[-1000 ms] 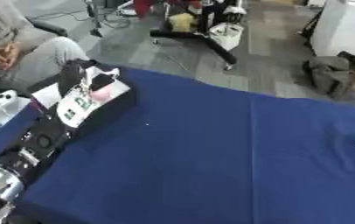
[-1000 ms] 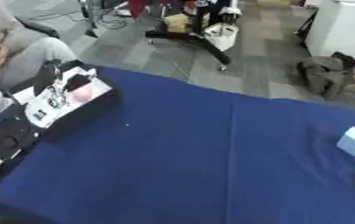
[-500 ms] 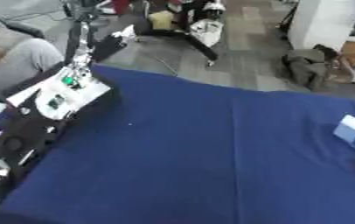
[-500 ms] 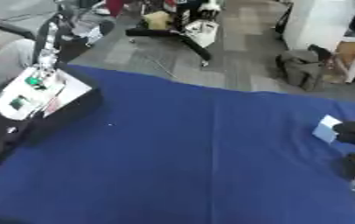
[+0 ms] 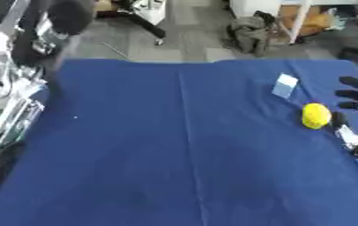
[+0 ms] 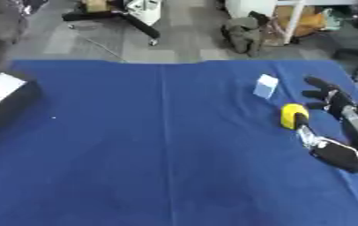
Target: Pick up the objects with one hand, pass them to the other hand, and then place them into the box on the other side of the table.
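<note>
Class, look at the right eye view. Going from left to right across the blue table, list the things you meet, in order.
Black box with a white top at the left edge → pale blue block → yellow object → the robot's right hand, fingers spread, at the right edge.

Beyond the blue-clothed table [image 5: 174, 154], a dark bag [image 5: 250, 27] slumps on the grey floor [image 5: 190, 39].
</note>
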